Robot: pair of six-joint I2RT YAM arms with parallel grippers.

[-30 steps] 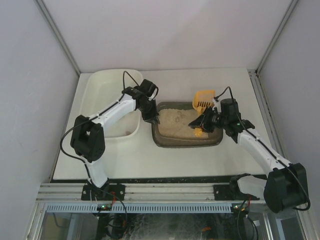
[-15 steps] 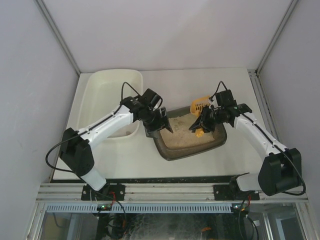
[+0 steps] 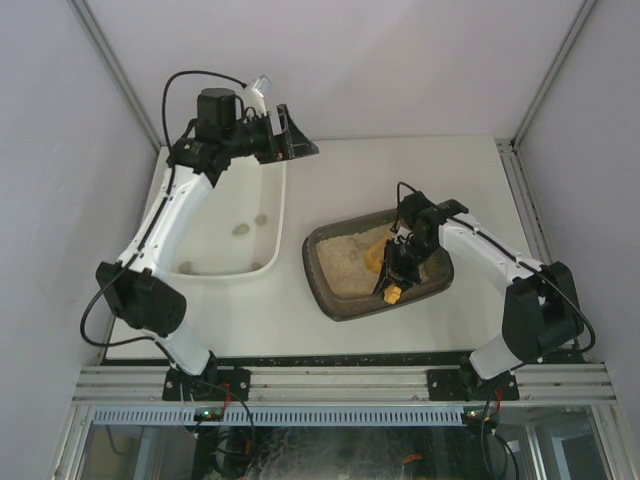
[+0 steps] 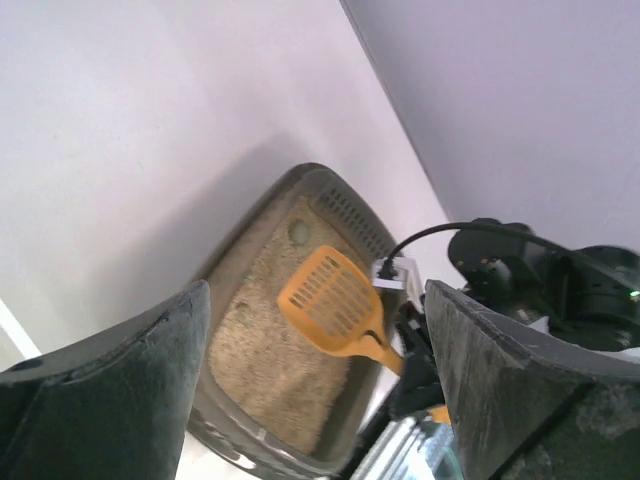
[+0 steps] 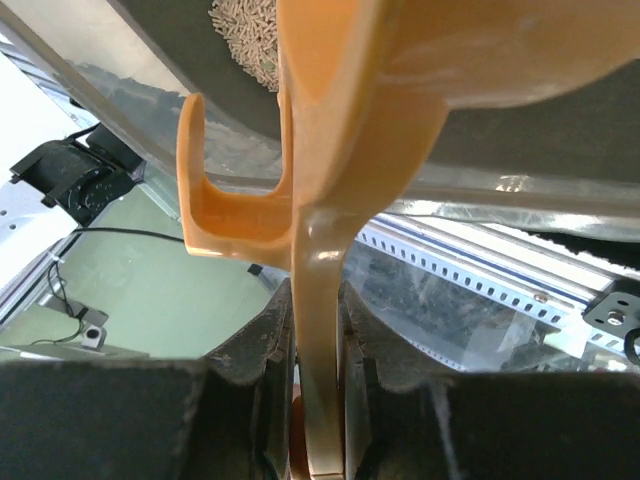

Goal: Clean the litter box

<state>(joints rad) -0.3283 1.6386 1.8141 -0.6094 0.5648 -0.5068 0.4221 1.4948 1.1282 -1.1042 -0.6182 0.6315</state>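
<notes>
Litter box (image 3: 312, 262) right of centre on the table (image 3: 450, 170); right gripper (image 3: 393, 275) clamped on the orange scoop (image 3: 377, 256).

You find the box skewed on the white tabletop, just beside the white tub (image 3: 185, 190), inside pale enclosure walls. The top view places the right gripper over the litter. Only the right wrist view shows you its pads tight on the scoop handle. The left gripper (image 3: 290, 135) sits high above the tub's far corner. Its wrist view shows the fingers spread wide with nothing between them.
</notes>
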